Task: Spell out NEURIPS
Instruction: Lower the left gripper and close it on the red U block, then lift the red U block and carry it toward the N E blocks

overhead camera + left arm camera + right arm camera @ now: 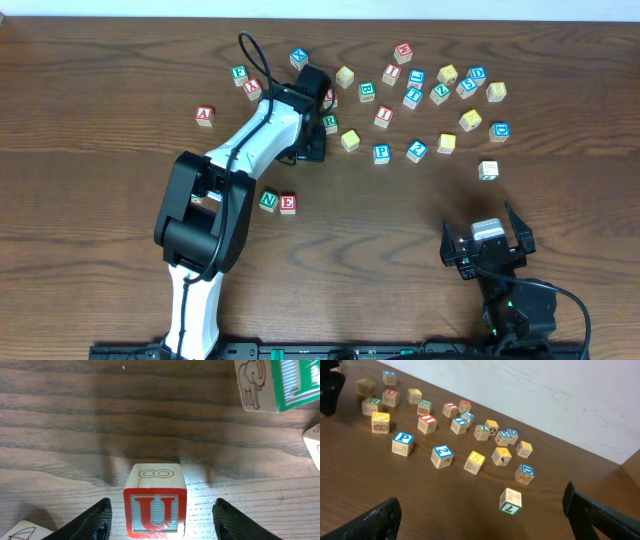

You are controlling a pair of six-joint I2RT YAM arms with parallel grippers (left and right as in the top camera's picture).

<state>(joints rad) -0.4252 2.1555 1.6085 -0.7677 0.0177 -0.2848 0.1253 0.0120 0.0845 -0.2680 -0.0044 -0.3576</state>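
The red U cube (155,512) stands on the table (100,250) in the scatter of blocks on the far half, about midway along. Its U face, red-framed, looks back at the left wrist camera, and the face above it carries an outlined 8 lying on its side. The left gripper (160,510) straddles this cube with its jaws partly open, a clear gap of wood showing on each side, so nothing is held. Just beyond to the right is a green-edged cube with an elephant drawing (257,385). Nearer the front edge and left of centre, the green N cube (268,200) and the red E cube (288,203) sit side by side, touching or nearly so, so the word seems to be two letters along and U is the letter in hand. The next move calls for closing squarely on the U, lifting it clear of its neighbours and setting it just right of the E, letter up. The green R cube (330,122), red I cube (384,116), blue P cube (381,153) and yellow S cube (474,461) wait in the scatter. The right gripper (487,243) rests near the front right corner, jaws spread wide and empty. No brand name can be read.
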